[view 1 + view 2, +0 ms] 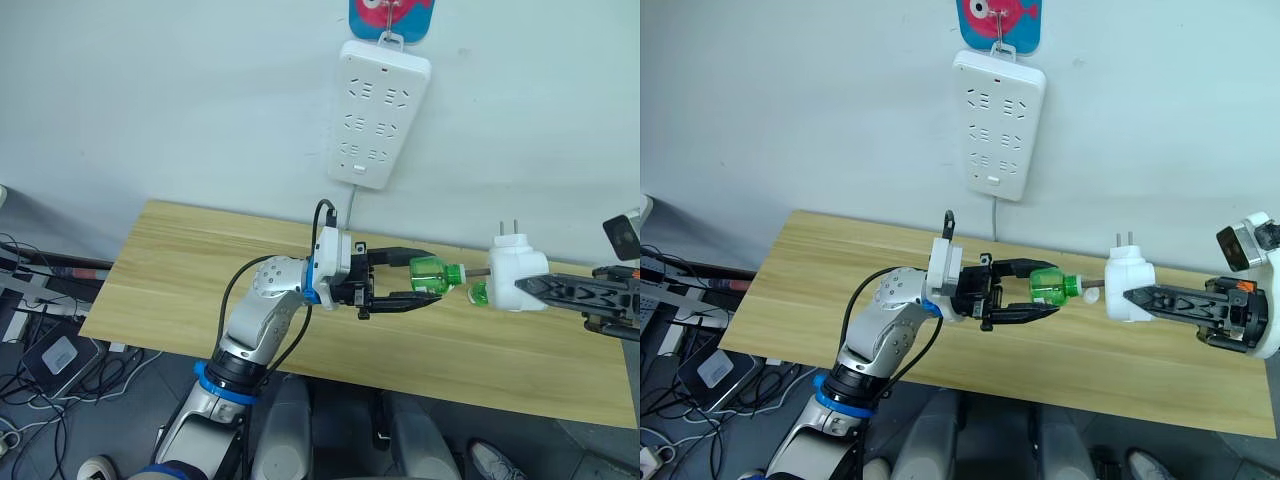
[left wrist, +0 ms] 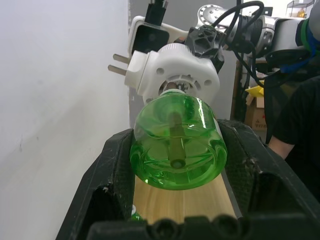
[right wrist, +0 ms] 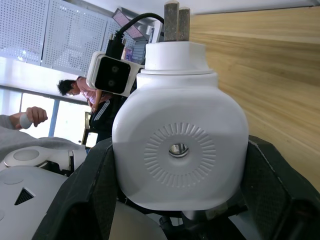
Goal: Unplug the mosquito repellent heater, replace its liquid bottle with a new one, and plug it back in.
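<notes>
My left gripper point(image 1: 432, 277) is shut on a green liquid bottle point(image 1: 430, 272), held sideways above the wooden table point(image 1: 200, 270). The bottle's neck and thin wick point(image 1: 476, 271) point at the mosquito repellent heater point(image 1: 515, 270). That heater is a white rounded unit with its two plug prongs point(image 1: 507, 228) pointing up and free of any socket. My right gripper point(image 1: 525, 280) is shut on it from the right. The wick reaches the heater's opening point(image 2: 175, 87), while the bottle's body stays a short gap away. The right wrist view shows the heater's round vent hole point(image 3: 178, 149).
A long white power strip point(image 1: 380, 110) hangs on the wall above the table, its cord running down behind. A small green object point(image 1: 478, 293) lies on the table just below the heater. Cables and boxes point(image 1: 40, 340) clutter the floor at left. A person point(image 3: 75, 90) is in the background.
</notes>
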Tool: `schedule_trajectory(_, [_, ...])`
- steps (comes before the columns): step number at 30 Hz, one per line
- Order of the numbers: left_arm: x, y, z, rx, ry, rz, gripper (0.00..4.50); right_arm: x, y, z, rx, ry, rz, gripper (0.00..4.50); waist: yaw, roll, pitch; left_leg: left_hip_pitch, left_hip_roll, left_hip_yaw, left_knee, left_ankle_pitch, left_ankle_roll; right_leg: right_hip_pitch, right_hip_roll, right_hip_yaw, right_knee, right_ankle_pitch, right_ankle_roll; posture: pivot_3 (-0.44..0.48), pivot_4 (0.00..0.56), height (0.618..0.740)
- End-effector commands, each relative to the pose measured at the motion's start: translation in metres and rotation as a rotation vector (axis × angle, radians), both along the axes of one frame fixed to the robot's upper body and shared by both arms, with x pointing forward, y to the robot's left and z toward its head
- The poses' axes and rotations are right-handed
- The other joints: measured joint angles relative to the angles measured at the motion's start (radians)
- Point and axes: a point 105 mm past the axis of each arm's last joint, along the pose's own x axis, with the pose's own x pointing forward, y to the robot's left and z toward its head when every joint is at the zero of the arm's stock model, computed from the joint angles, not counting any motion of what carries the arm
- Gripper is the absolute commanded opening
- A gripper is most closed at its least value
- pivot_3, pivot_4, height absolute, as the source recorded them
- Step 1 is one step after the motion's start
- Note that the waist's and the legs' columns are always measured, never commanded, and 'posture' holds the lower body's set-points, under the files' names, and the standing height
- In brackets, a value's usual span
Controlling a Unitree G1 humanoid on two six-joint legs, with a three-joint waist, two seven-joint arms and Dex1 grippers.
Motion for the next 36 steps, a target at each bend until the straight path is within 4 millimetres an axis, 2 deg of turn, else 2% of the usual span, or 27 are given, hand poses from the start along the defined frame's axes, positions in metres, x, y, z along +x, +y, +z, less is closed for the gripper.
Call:
schedule_trajectory(1, [-0.007, -0.005, 0.006, -0.016, -0.032, -0.033, 2.28, -0.002, 0.005, 0.009, 0.019, -0.036, 0.033, 2.98, 0.0, 0.0, 0.0, 0.0, 0.0, 0.0, 0.0, 0.0, 0.0, 0.0, 0.0, 0.0, 0.0, 0.0, 0.0, 0.166, 0.338, 0.74])
schedule_trajectory(29, [-0.015, -0.012, 0.007, -0.017, -0.049, -0.066, 2.28, 0.0, 0.021, 0.004, 0.012, -0.074, 0.051, 2.98, -0.001, 0.0, 0.0, 0.001, 0.0, 0.0, 0.008, 0.0, 0.0, 0.0, 0.0, 0.0, 0.01, 0.001, -0.001, 0.167, 0.324, 0.74])
schedule_trajectory(36, [-0.016, -0.014, 0.005, -0.001, -0.048, -0.075, 2.28, -0.004, 0.034, 0.005, -0.01, -0.103, 0.113, 2.98, -0.002, 0.0, 0.0, 0.001, 0.0, -0.001, 0.015, 0.0, 0.0, 0.0, 0.0, 0.001, 0.014, -0.001, 0.002, 0.167, 0.328, 0.74])
